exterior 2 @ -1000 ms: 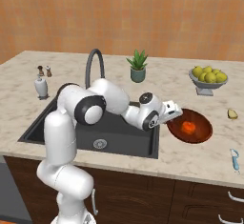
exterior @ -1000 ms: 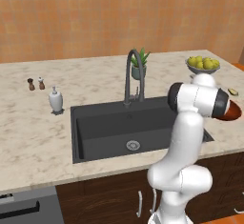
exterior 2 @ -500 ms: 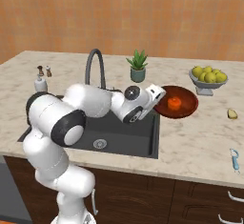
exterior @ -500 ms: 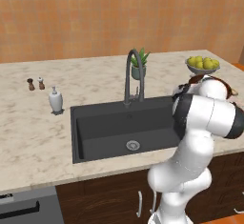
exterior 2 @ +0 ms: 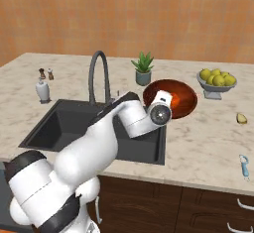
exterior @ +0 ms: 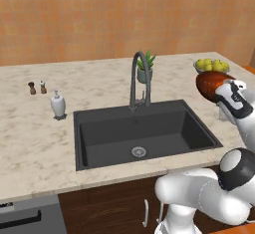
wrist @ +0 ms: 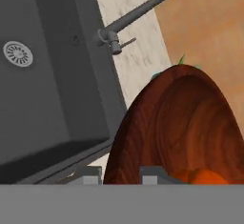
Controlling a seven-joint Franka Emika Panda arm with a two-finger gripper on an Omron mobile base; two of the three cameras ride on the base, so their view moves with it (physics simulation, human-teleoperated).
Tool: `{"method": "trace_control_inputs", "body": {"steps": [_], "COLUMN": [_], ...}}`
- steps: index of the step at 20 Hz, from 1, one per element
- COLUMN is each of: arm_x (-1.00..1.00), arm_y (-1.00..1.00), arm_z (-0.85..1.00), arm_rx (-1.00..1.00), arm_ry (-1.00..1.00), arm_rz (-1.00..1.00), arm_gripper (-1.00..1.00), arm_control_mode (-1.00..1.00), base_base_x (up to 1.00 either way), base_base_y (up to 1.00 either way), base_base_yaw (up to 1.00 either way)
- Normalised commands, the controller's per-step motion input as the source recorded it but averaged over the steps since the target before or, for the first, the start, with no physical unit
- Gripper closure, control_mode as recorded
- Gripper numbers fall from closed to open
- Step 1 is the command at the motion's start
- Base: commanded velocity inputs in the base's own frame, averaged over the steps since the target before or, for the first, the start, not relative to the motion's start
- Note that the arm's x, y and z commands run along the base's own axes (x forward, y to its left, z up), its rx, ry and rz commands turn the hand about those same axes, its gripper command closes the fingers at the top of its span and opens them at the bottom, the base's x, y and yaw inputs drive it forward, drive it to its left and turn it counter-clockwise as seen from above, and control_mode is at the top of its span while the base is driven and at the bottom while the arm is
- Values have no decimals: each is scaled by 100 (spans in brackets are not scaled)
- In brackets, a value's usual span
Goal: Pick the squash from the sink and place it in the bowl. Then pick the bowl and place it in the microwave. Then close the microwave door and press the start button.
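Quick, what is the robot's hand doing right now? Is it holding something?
Gripper: closed on the rim of the bowl, lifted off the counter with the squash inside.

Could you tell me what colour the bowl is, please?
The bowl is glossy reddish-brown with a wood-like grain, clearest in the hand view.

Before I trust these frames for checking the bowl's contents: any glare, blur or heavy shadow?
Left base view: even light, soft overall, bowl interior showing, contents partly hidden. Right base view: sheen on the bowl's interior, the gripper covering part of it. Hand view: sharp, squash cut off at the bottom.
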Motion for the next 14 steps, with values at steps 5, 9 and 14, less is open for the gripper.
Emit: {"method": "trace_control_inputs", "body": {"steps": [5,9,14], "arm_x": [-86,-64,-43], "arm_y": [29,42,73], "arm_z": [95,85,57], "arm_rx": [-25,-23,-19], "arm_ry": [0,1,-4], "arm_rz": [44,32,5], "arm_gripper": [100,100,100], "arm_control_mode": [-100,-100,-100], "base_base_x": [0,0,0], "base_base_y": [0,0,0], "base_base_yaw": [0,0,0]}}
